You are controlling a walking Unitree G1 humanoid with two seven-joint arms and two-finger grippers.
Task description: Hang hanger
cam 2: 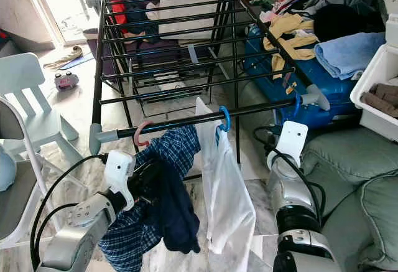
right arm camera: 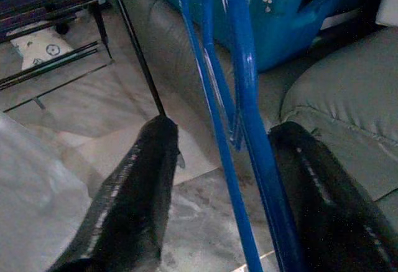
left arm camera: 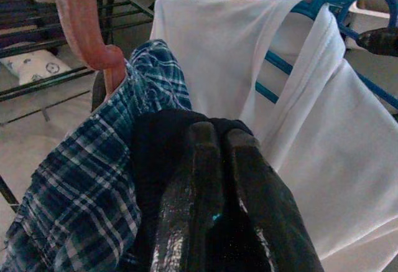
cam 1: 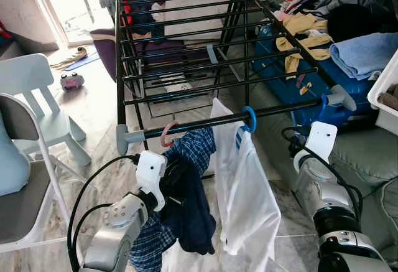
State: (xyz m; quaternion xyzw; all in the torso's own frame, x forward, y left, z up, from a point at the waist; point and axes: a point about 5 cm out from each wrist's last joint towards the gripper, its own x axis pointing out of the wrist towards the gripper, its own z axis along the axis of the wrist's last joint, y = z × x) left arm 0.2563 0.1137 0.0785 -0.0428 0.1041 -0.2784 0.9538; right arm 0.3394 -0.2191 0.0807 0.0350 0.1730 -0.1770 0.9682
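Observation:
A black drying rack point(cam 1: 186, 48) stands before me. On its front rail point(cam 1: 205, 122) hang a pink hanger hook point(cam 1: 166, 134) and two blue hanger hooks point(cam 1: 250, 119). The pink hanger carries a blue plaid shirt point(left arm camera: 81, 185) and a dark navy garment point(cam 1: 189, 216). My left gripper point(left arm camera: 214, 132) is shut on that dark garment just below the pink hook point(left arm camera: 81, 23). A white shirt point(cam 1: 245, 191) hangs on one blue hanger. My right gripper point(right arm camera: 227, 129) is open beside it, and the other blue hanger's arm point(right arm camera: 249, 116) runs between its spread fingers point(right arm camera: 134, 185).
A pale blue child's chair point(cam 1: 37, 98) and a grey chair point(cam 1: 25, 160) stand at my left. At the right a blue suitcase point(cam 1: 292, 66) piled with clothes, a white basket point(cam 1: 388, 91) and a green sofa point(cam 1: 367, 154) crowd the rack. A toy point(cam 1: 72, 81) lies on the floor.

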